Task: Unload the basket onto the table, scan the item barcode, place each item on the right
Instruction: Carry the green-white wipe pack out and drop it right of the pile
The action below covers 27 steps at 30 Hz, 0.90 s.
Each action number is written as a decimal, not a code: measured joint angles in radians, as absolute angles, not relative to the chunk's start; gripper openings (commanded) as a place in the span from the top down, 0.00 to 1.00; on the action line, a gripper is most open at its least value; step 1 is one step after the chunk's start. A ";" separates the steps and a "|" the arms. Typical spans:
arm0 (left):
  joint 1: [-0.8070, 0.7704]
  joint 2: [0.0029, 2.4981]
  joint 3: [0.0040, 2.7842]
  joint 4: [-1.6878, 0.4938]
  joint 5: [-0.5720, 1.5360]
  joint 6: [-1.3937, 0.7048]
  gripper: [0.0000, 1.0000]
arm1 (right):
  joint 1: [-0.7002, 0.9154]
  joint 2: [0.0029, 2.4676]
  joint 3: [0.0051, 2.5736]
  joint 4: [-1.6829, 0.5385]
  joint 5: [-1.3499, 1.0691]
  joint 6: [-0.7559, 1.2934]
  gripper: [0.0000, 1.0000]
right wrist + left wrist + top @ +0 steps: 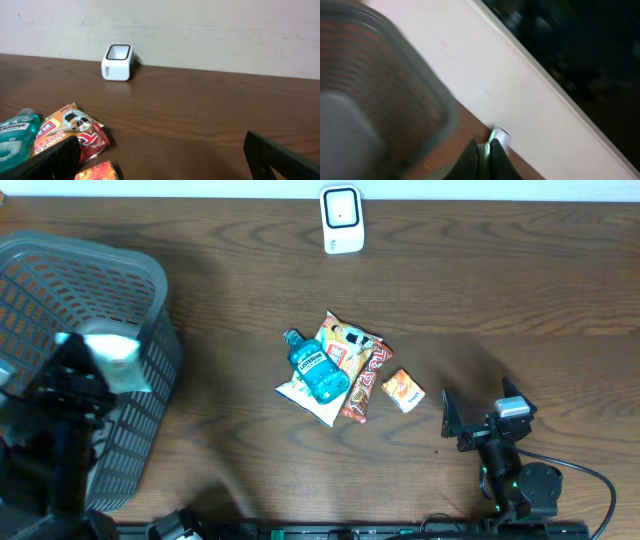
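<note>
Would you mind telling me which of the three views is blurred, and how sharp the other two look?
Left wrist view: heavy motion blur, the basket smeared grey. Overhead view: sharp on the mouthwash bottle. Right wrist view: crisp on the scanner, its near fingers dark and out of focus.

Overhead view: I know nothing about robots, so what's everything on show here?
table: one, dark brown wood, under everything
scanner: one, white, far edge, middle
basket: one, grey, left side
pale packet: one, white and teal, in the left gripper, kind unclear
mouthwash bottle: one, blue, centre, lying on the snacks
snack bag: one, orange and white, under the bottle
candy bar: one, red, right of the bottle
small packet: one, orange, right of the candy bar
left gripper: one, black, shut, above the basket
right gripper: one, black, open, empty, near right
</note>
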<state>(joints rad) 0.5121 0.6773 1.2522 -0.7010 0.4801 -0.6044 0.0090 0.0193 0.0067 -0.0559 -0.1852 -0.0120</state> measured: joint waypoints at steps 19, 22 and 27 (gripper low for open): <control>-0.093 0.970 1.184 -0.524 0.612 -0.625 0.93 | 0.009 0.019 0.007 -0.056 -0.184 -0.012 0.01; -0.217 1.108 1.184 -0.395 0.606 -0.609 0.92 | 0.009 0.019 0.007 -0.056 -0.184 -0.012 0.01; -0.378 1.343 1.183 -0.170 0.602 -0.598 0.93 | 0.009 0.019 0.007 -0.056 -0.185 -0.012 0.01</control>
<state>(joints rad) -0.3779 1.3434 1.1828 -0.1703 0.6022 -0.5980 0.0090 0.0193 0.0067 -0.0559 -0.1848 -0.0120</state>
